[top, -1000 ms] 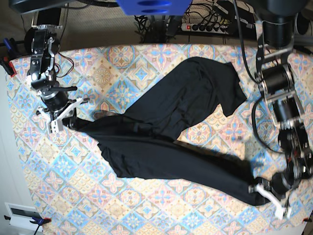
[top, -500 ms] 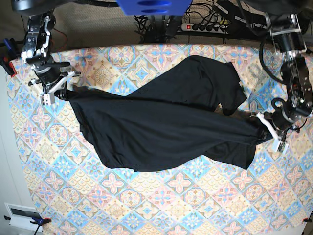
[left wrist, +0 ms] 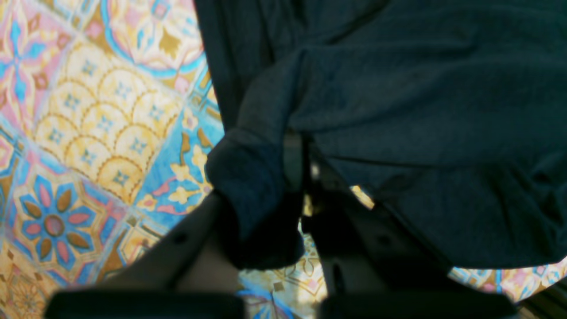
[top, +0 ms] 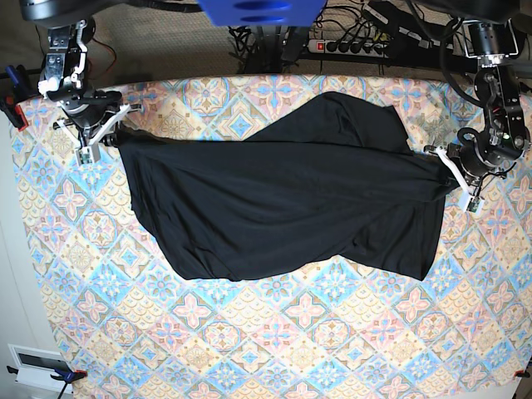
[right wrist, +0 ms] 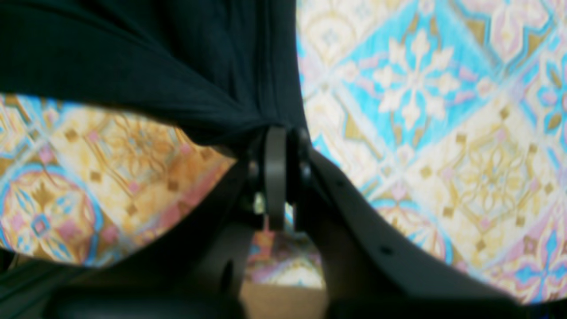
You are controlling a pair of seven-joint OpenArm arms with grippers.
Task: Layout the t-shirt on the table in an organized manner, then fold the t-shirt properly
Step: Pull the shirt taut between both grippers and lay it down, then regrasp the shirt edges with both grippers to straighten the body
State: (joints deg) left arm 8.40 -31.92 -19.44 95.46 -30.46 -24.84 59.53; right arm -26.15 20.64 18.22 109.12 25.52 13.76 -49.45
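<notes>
Both arms out wide, t-shirt (top: pixel 274 199) strung betw. them across far half of table (top: pixel 274 349), mid-body sagging onto the cloth, a loose flap bunched toward far right. Left gripper (top: pixel 453 170) closed tight on a wad of fabric at shirt's edge; wrist view shows cloth doubled over one finger (left wrist: pixel 261 221), so grip has more than one layer. Right gripper (top: pixel 104 137) also clamped, jaws pinched nearly flat on a thin gathered corner. Risks, my read: thin pinch on right side could slip if arms pull further apart, dropping that corner; left's wadded hold may release unevenly & leave a fold; the doubled-over upper flap likely stays creased unless shaken or laid down slowly. Pulling harder also drags shirt toward far edge. Room: right gripper sits near far-left corner of table, left gripper near right edge, so little outward travel left either side. Plenty of open patterned surface on near side, best direction to lay shirt down. Cables & power strip (top: pixel 353 46) beyond far edge, keep clear.
</notes>
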